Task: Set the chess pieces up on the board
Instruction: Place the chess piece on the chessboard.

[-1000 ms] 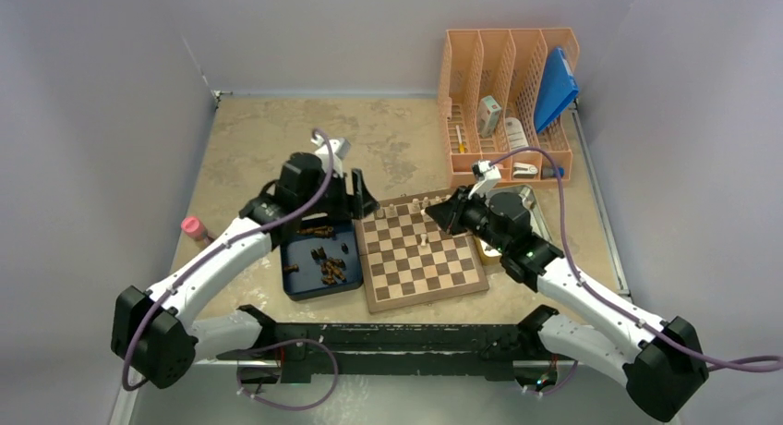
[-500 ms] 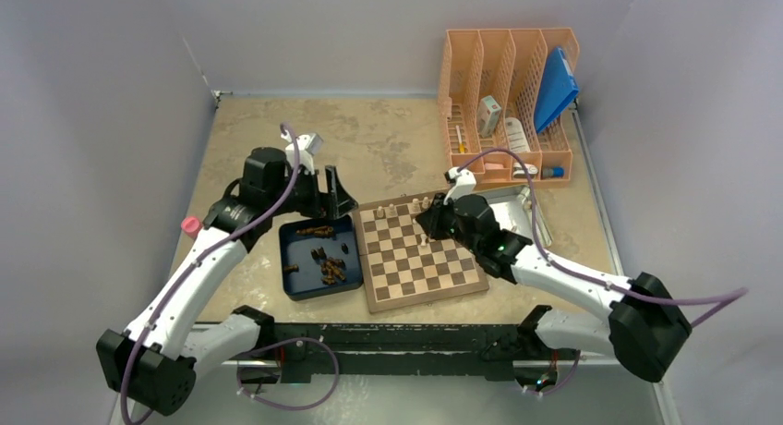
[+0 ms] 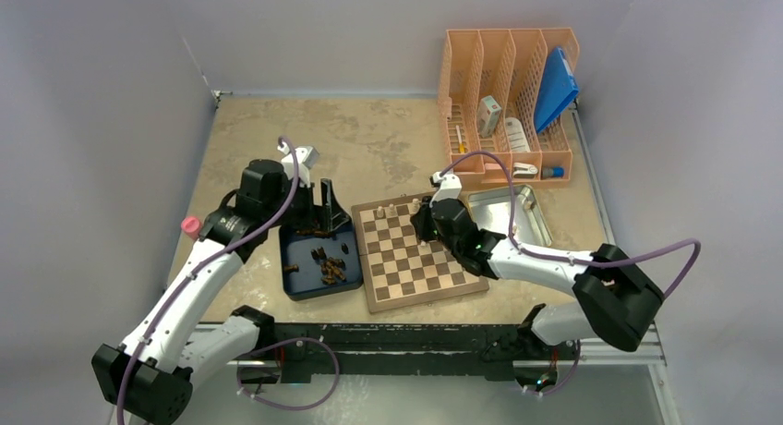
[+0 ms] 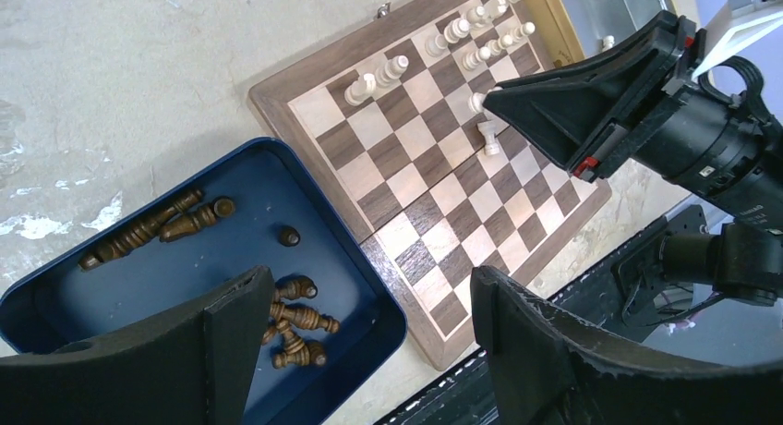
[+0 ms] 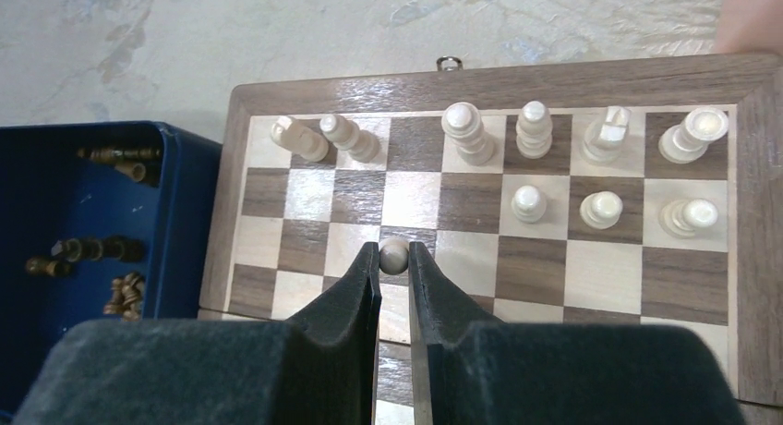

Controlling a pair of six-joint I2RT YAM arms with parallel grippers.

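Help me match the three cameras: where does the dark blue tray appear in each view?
Top external: dark blue tray left of centre, just left of the board.
Left wrist: tray fills the lower left.
Right wrist: tray at the left edge, cut off.
Shared landmark: the board, next to the tray in every view.

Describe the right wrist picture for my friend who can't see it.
Two black jaws sit on both sides of a pale pawn over the chessboard. Nine more pale pieces stand along its far rows, and a blue tray of dark pieces lies left.
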